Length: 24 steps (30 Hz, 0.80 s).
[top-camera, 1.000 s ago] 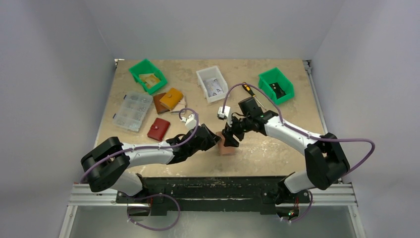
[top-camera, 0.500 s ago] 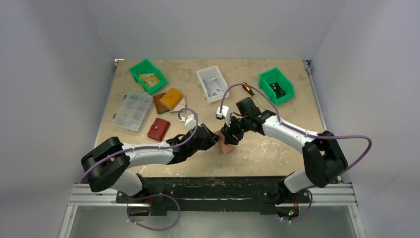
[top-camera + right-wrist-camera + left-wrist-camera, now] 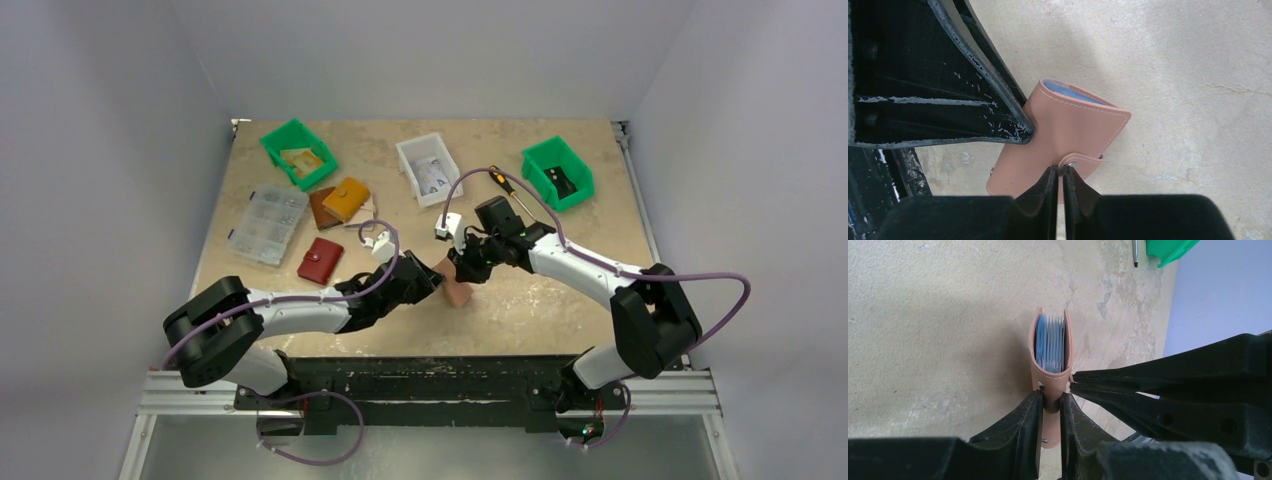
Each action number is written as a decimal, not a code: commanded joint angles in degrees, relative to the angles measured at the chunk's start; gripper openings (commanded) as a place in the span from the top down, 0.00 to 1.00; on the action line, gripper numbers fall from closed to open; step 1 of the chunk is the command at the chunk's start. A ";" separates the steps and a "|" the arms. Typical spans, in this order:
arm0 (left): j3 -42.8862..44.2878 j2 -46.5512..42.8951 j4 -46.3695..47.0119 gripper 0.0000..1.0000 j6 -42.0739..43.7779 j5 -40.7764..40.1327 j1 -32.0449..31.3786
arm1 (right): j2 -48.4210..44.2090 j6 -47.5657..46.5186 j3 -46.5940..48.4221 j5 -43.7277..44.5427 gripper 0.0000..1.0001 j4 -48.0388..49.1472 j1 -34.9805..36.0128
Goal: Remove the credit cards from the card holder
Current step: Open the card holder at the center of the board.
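The card holder (image 3: 459,293) is a brown-pink leather wallet held on edge just above the table, between both arms. My left gripper (image 3: 1051,407) is shut on its spine end. Inside its open end I see the edges of light blue credit cards (image 3: 1050,342), also visible as a blue strip (image 3: 1073,92) in the right wrist view. My right gripper (image 3: 1060,174) is shut on the snap tab of the card holder (image 3: 1068,127), reaching in from the right. The left gripper's fingers (image 3: 998,107) press the holder's side in that view.
At the back stand a green bin with papers (image 3: 297,152), a white bin (image 3: 428,168) and another green bin (image 3: 557,172). On the left lie a clear compartment box (image 3: 267,225), a red pouch (image 3: 320,260) and a mustard-yellow wallet (image 3: 346,198). A screwdriver (image 3: 508,187) lies behind the right arm.
My right gripper has closed from wide open onto the holder's snap tab and shifted slightly left. The left gripper has kept its grip and barely moved.
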 commanded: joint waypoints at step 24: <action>-5.91 -1.93 8.85 1.00 -0.01 1.25 -0.67 | -0.97 4.50 3.16 11.28 1.00 4.22 -0.60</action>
